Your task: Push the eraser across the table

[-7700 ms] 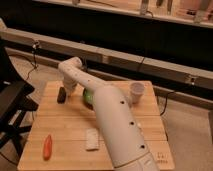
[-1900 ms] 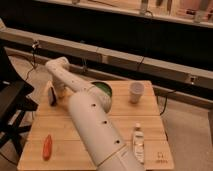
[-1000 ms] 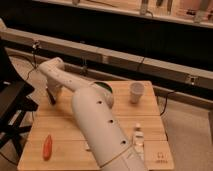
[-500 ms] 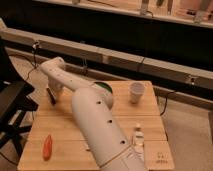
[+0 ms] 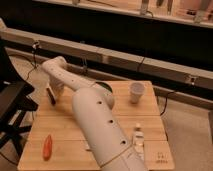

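Note:
The table (image 5: 65,125) has a light wooden plank top and fills the middle of the camera view. My white arm rises from the bottom edge and reaches to the far left of the table. My gripper (image 5: 50,96) is the white part at the arm's end, low over the table's left edge. I cannot pick out the eraser; the arm covers the middle of the table top.
An orange carrot-shaped thing (image 5: 47,146) lies at the front left. A white paper cup (image 5: 136,92) stands at the back right. A small bottle (image 5: 138,138) lies at the front right. A dark round dish (image 5: 103,86) shows behind the arm. A black chair (image 5: 12,107) stands left of the table.
My gripper has moved left along the back of the table to its left edge, then held almost still for the last second. A white block seen early on is now behind the arm.

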You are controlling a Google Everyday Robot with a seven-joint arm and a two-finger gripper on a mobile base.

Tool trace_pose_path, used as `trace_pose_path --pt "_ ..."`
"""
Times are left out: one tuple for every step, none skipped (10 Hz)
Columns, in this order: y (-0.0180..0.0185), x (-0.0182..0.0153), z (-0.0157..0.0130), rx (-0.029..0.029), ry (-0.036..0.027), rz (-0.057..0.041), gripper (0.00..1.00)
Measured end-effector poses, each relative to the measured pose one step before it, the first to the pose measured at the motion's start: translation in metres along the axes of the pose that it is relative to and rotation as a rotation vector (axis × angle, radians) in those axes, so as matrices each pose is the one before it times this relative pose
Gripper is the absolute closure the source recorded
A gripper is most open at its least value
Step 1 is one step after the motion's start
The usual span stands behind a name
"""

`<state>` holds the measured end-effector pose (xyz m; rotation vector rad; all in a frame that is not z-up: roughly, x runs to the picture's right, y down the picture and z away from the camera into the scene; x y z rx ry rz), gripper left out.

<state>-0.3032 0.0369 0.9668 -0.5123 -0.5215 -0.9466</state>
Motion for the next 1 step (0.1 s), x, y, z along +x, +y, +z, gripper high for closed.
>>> trace_pose_path --pt "-0.00113 -0.00216 0.00023 0.00145 -0.00018 -0.00069 1.00"
